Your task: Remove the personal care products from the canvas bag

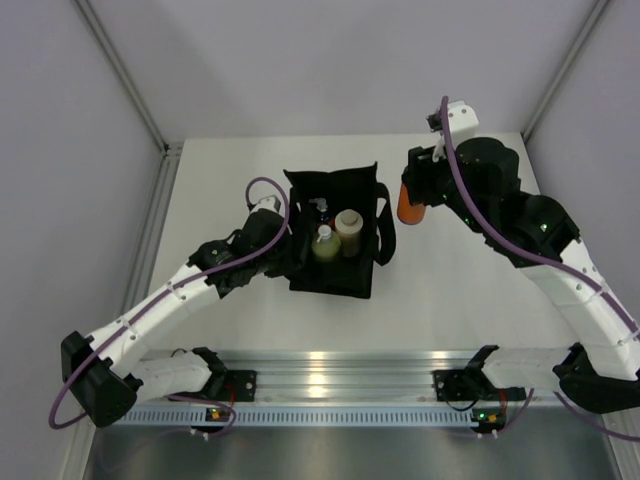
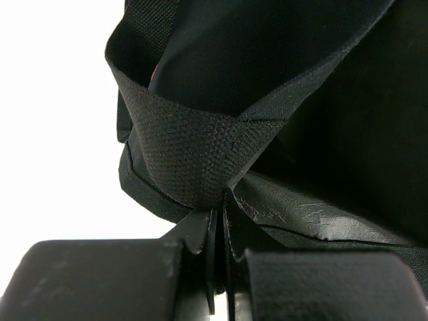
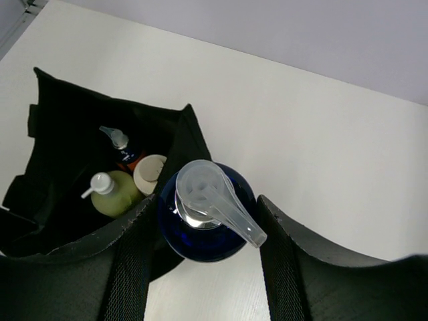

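Three bottles (image 3: 115, 195) in canvas bag (image 1: 330, 282), left fingers (image 2: 194, 237) pinching it, right fingers (image 3: 124, 267) grasping one orange bottle (image 1: 410, 206)

the bag (image 1: 335, 282) is black all over, and its strap (image 2: 194, 160) is a coarse woven black. the yellow-green bottle (image 1: 325, 247) has a white pump. the beige bottle (image 1: 349, 231) is plain. the orange bottle (image 1: 410, 205) looks dark blue near its clear pump, perhaps only shadow. the worktop (image 1: 450, 290) is white.

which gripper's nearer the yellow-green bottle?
Left. Left gripper pinches the canvas bag rim beside the yellow-green bottle; right gripper holds an orange bottle outside, right of the bag.
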